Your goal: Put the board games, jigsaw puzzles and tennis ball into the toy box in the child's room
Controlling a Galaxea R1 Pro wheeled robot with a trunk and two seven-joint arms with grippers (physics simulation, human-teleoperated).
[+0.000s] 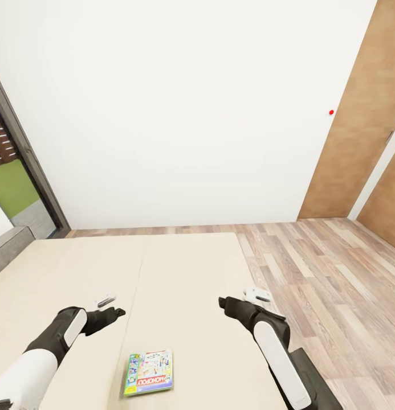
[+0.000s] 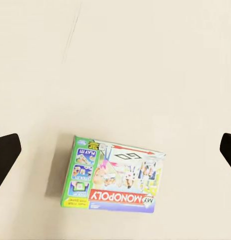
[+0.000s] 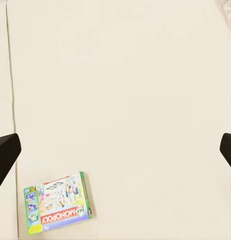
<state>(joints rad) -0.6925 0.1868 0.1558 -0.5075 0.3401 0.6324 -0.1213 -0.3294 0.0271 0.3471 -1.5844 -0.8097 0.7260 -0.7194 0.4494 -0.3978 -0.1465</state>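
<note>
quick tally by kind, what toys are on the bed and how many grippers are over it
board games: 1, a Monopoly box lying flat on the bed
grippers: 2, left gripper and right gripper, both with fingers spread
total: 3

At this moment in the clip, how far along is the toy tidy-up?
Nothing here shows as done: the toy box isn't among what these views take in. A Monopoly board game lies flat on the bed, ungrasped. In hand: nothing; the left gripper and right gripper hang open above the sheet, the left nearly over the game. Left: grasping this game and carrying it to the box; the other toys cannot be judged.
</note>
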